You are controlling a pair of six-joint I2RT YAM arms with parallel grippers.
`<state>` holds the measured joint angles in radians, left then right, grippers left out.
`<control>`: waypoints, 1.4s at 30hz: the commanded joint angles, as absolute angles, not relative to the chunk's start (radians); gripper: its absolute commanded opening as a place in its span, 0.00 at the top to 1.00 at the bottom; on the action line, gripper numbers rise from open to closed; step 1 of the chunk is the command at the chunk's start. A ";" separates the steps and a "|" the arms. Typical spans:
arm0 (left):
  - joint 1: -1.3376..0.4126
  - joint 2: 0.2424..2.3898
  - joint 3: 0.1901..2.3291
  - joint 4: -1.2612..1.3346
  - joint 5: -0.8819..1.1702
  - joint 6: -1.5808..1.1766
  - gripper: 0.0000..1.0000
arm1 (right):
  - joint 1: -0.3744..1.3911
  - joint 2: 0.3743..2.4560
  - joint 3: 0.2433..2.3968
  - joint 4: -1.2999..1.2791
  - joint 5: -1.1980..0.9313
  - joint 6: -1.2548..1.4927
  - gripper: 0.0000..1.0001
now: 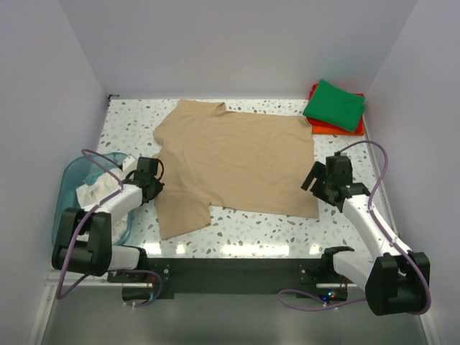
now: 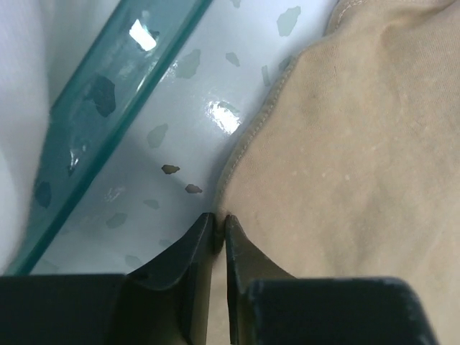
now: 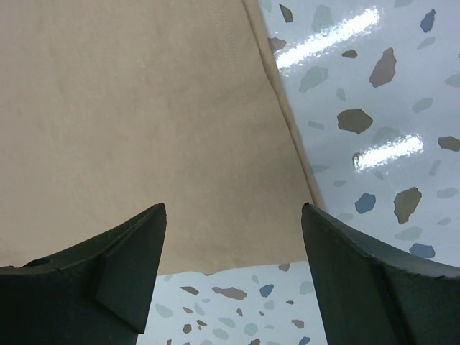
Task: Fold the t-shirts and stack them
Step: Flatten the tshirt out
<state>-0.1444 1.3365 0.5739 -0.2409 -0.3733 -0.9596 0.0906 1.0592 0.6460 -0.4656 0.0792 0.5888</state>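
Observation:
A tan t-shirt [image 1: 237, 162] lies spread flat across the middle of the table. My left gripper [image 1: 154, 188] sits at its left sleeve edge; in the left wrist view the jaws [image 2: 221, 219] are pinched together on the hem of the tan t-shirt [image 2: 359, 144]. My right gripper [image 1: 314, 180] hovers open over the shirt's near right corner; the right wrist view shows the gripper [image 3: 233, 212] astride the tan t-shirt [image 3: 144, 108] with nothing held. A folded green t-shirt [image 1: 334, 104] rests on an orange-red one [image 1: 336, 131] at the back right. A white t-shirt [image 1: 97, 188] lies in the basket.
A translucent teal basket [image 1: 72, 180] stands at the left edge beside my left arm, its rim [image 2: 108, 108] close to the left fingers. White walls enclose the speckled table [image 1: 251, 230] on three sides.

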 commanded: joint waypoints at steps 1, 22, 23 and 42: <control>-0.143 1.342 0.572 -0.175 -0.382 -0.953 0.84 | 0.089 1.040 0.643 -0.540 0.139 0.629 0.21; -0.143 1.175 0.580 -0.245 -0.354 -0.916 1.00 | 0.089 1.196 0.594 -0.606 0.170 0.755 0.41; -0.143 1.164 0.581 -0.247 -0.353 -0.910 1.00 | 0.089 1.209 0.592 -0.583 0.170 0.758 0.44; -0.141 0.965 0.751 -0.402 -0.316 -0.832 1.00 | 0.087 1.172 0.777 -0.645 0.080 0.632 1.00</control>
